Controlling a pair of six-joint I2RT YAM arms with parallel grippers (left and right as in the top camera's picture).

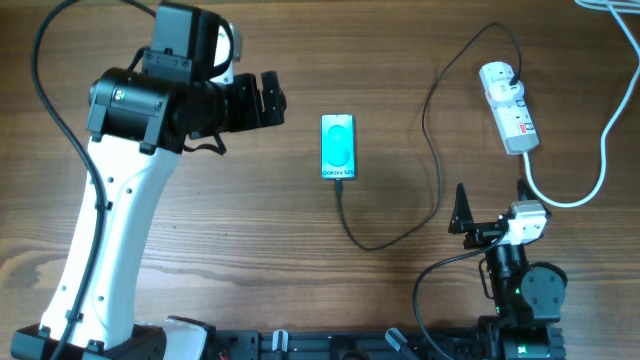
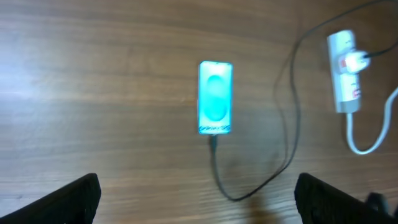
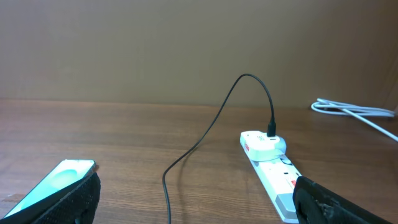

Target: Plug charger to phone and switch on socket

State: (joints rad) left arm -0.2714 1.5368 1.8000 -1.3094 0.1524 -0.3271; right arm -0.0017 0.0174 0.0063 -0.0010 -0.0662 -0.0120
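The phone (image 1: pixel 338 148) lies flat mid-table with its cyan screen lit, also seen in the left wrist view (image 2: pixel 215 98) and at the left edge of the right wrist view (image 3: pixel 57 182). The charger's black cable (image 1: pixel 432 150) runs from the phone's bottom edge, where its connector tip (image 2: pixel 212 140) sits against the phone. It loops up to the white plug head (image 1: pixel 497 75) seated in the socket (image 1: pixel 512 115). My left gripper (image 1: pixel 274 100) hovers open left of the phone. My right gripper (image 1: pixel 492 205) stands open below the socket (image 3: pixel 277 180). Neither holds anything.
A thick white cord (image 1: pixel 590 185) leaves the socket's near end and curls off to the right edge. More white cable (image 3: pixel 354 111) lies at the far right corner. The left arm's white body (image 1: pixel 110 230) covers the table's left side.
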